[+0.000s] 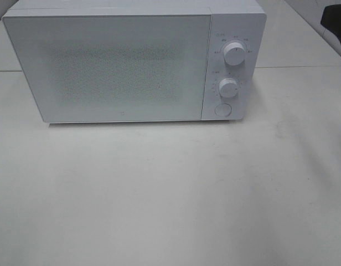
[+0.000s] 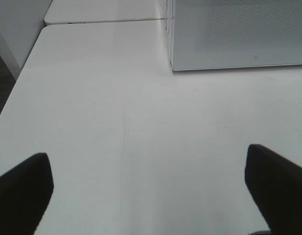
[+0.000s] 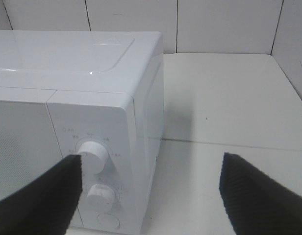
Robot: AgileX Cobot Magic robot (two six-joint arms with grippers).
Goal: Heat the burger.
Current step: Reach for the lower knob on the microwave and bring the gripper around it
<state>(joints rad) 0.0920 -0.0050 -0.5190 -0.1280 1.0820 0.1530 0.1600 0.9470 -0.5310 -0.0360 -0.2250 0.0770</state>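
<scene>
**White on White, Black at the Edges**

The microwave (image 1: 237, 22) is white all over. Its door (image 1: 104, 66) carries a fine grey speckle, denser in the middle and fading toward the edges. The upper knob (image 1: 234, 54), lower knob (image 1: 228, 87) and button (image 1: 222, 110) are white, with faint grey marks around the knobs. The table (image 1: 170, 194) is plain off-white. The left gripper (image 2: 146, 164) is matte black. The right gripper (image 3: 152, 161) is black with fine ribbing. The wall (image 3: 224, 24) is white, crossed by dark seams.

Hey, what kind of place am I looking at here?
Probably a robot test bench rather than a real kitchen: a white microwave with two dials on a white table, plain white panels behind.
</scene>
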